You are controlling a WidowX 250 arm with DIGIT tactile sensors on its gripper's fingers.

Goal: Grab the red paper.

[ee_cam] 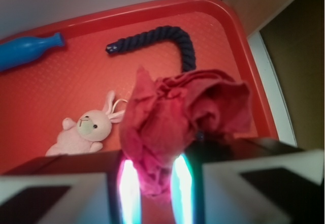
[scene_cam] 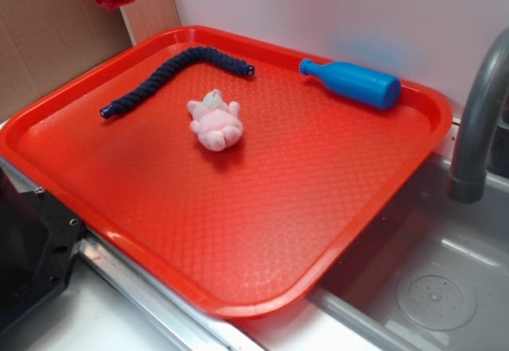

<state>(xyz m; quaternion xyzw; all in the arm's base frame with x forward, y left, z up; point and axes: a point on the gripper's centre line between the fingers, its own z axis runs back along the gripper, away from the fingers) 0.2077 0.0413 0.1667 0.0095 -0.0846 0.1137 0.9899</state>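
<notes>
Red-orange glossy plastic makes the big tray (scene_cam: 262, 239), which has a fine diamond pattern on its floor and a raised rim all around. Three things lie in it: a dark blue twisted rope (scene_cam: 171, 76) curved near the far left corner, a pale pink plush rabbit (scene_cam: 215, 120) near the middle, and a blue plastic bottle (scene_cam: 350, 83) lying on its side against the far rim, well apart from the other two. The red paper (ee_cam: 177, 122) is not in the tray; it is held up above it. In the wrist view the claw (ee_cam: 152, 183) is clenched on this paper, with the wrinkled dark-red lump pinched at its lower part between the two glowing fingers (ee_cam: 129, 188) and spreading wide above them. The paper covers part of the rope and part of the tray floor behind it in this view. In the exterior view only the lowest piece of the claw shows at the top left corner, cut by the picture edge, with a small bit of the red paper hanging under it, so its fingers are hard to make out there. To the right of the tray is a metal sink (scene_cam: 445, 287) with a grey faucet (scene_cam: 477, 120), cut off at the right edge. A black object at the lower left is too cropped to identify.
</notes>
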